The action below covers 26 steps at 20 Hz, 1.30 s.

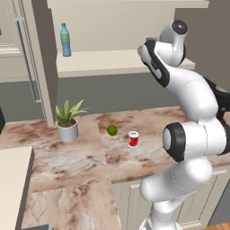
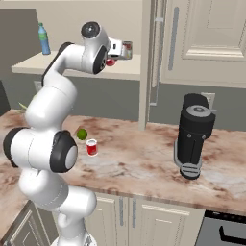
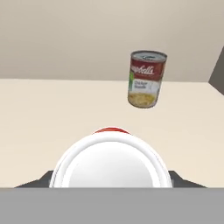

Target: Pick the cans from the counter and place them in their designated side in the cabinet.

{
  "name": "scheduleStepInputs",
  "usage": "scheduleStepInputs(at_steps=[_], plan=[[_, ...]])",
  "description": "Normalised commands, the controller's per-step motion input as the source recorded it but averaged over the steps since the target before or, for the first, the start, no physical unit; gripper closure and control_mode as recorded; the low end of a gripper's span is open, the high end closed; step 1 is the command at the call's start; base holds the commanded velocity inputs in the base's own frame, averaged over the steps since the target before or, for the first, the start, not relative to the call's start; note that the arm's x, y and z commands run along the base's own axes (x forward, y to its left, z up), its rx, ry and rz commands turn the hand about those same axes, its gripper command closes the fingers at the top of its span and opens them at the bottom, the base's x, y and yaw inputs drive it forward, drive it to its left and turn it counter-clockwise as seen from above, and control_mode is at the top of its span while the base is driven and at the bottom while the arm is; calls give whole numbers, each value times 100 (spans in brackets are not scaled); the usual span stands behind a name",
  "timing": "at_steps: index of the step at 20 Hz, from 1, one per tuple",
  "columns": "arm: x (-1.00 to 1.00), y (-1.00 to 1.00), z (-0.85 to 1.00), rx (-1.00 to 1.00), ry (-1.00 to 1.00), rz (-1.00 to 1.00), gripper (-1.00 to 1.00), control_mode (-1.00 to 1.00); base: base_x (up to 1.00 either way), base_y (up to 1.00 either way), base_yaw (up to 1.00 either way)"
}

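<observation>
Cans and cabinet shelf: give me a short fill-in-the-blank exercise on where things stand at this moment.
1. The gripper is shut on a red can with a ____ top, above the cabinet shelf.
2. The other red can stands on the counter beside a small green ____.
3. At the shelf's far left end stands a tall ____ bottle.
4. The soup can on the shelf stands ____.

Missing words: white; fruit; blue; upright

A blue bottle (image 1: pixel 66 39) stands upright toward the shelf's left end, and a soup can (image 3: pixel 146 78) stands toward its right. Down on the bench, a potted plant (image 1: pixel 68 120) sits left of a lime (image 1: pixel 112 130), with a black coffee machine (image 2: pixel 193 135) far to the right.
</observation>
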Motion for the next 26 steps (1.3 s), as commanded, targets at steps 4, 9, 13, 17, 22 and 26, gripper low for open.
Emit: scheduleStepInputs(at_steps=[4,9,13,17,22,26], plan=[[20,0,-15,0,3,0,100,-100,0,0,0],[11,0,-21,0,0,0,-100,-100,0,0,0],[10,0,-14,0,0,0,-100,-100,0,0,0],[14,0,-13,0,0,0,-100,-100,0,0,0],[14,0,-10,0,0,1,-100,-100,0,0,0],[16,0,-5,0,0,1,-100,-100,0,0,0]])
